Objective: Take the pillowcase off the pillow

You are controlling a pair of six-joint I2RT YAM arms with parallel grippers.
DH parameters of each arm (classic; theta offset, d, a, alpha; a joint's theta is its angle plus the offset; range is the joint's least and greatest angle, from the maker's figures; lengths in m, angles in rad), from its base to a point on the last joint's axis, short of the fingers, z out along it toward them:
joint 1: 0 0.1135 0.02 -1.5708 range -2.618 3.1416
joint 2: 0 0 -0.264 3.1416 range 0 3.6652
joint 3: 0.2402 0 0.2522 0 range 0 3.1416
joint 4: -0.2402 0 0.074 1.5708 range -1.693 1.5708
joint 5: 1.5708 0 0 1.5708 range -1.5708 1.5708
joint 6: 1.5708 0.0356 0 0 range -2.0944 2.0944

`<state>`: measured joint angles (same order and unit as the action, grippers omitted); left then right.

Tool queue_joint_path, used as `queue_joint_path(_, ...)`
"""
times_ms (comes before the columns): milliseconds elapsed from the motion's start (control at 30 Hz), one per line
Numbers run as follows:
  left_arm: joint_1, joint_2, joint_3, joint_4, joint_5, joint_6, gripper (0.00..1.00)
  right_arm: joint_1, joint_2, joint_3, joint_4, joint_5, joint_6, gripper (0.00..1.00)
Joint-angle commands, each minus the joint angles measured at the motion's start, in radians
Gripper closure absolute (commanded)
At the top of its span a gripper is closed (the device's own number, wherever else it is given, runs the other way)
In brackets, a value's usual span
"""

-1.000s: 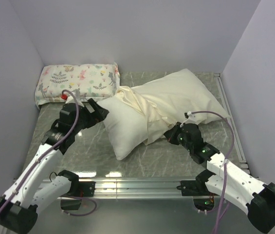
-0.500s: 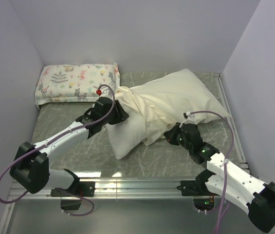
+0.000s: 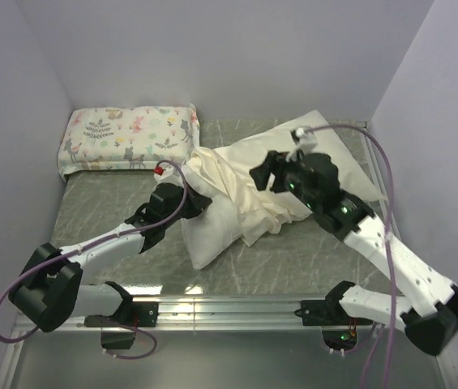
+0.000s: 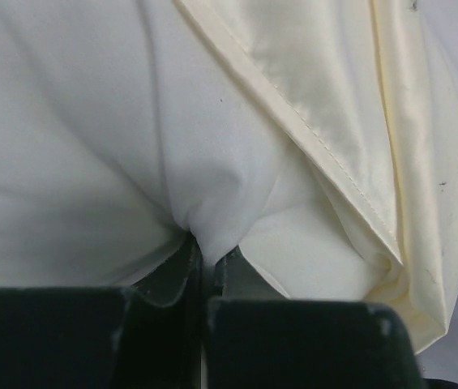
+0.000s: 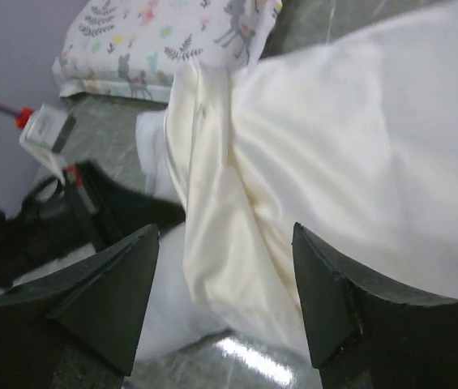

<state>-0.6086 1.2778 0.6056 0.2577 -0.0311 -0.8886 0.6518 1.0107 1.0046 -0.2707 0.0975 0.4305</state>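
You are dealing with two soft, light things. The pillowcase [image 3: 241, 190] is thin, a little shiny and probably slippery, so it should slide, but it will bunch and wrinkle. The plump pillow [image 3: 208, 231] gives under any pinch and will drag along unless it is anchored. The case lies crumpled around the pillow's middle and far end, across the middle of the bench [image 3: 285, 263], and the pillow's bare white near-left end sticks out of it. Your left pincer [image 4: 204, 255] is closed tight on a fold of that bare white end, just beside the case's stitched hem [image 4: 326, 150]. Your right pincer [image 5: 224, 231] stands wide open above the bunched cream folds and grips nothing. A thick gather of those folds, clear of the filling, looks like the best hold. The bench top is smooth, glossy marbled grey, so expect little friction to help you. Pale walls [image 3: 212, 57] close in on three sides, and a flowered pillow [image 3: 127, 138] lies in the far left corner, near the left arm.
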Motion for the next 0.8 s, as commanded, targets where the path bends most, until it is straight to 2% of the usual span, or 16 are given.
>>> queue_joint_path(0, -0.014, -0.001, -0.107, -0.173, 0.01, -0.004, 1.0, 0.015, 0.214, 0.206, -0.07, 0.021, -0.154, 0.26)
queue_joint_path(100, -0.016, -0.063, -0.141, -0.193, 0.005, -0.01, 1.0, 0.043, 0.447, 0.348, -0.104, 0.057, -0.235, 0.25)
queue_joint_path(400, -0.016, -0.149, -0.188, -0.248, -0.009, 0.004, 1.0, 0.14, 0.8, 0.682, -0.148, 0.091, -0.266, 0.22)
queue_joint_path(500, -0.016, -0.187, -0.179, -0.285, -0.009, 0.011, 1.0, 0.143, 0.914, 0.79, -0.2, 0.114, -0.254, 0.26)
queue_joint_path(567, -0.016, -0.216, -0.162, -0.313, -0.015, 0.017, 1.0, 0.138, 0.972, 0.848, -0.271, 0.198, -0.253, 0.41)
queue_joint_path(600, -0.014, -0.25, -0.156, -0.327, -0.018, 0.02, 1.0, 0.137, 1.02, 0.9, -0.297, 0.232, -0.243, 0.52)
queue_joint_path(633, -0.016, -0.265, -0.142, -0.359, -0.023, 0.022, 1.0, 0.12, 1.037, 0.917, -0.339, 0.293, -0.239, 0.74)
queue_joint_path(733, -0.016, -0.325, -0.118, -0.42, -0.044, 0.031, 1.0, 0.073, 1.043, 0.916, -0.361, 0.329, -0.196, 0.99)
queue_joint_path(767, -0.014, -0.337, -0.113, -0.432, -0.058, 0.028, 1.0, 0.027, 1.034, 0.89, -0.36, 0.338, -0.182, 1.0)
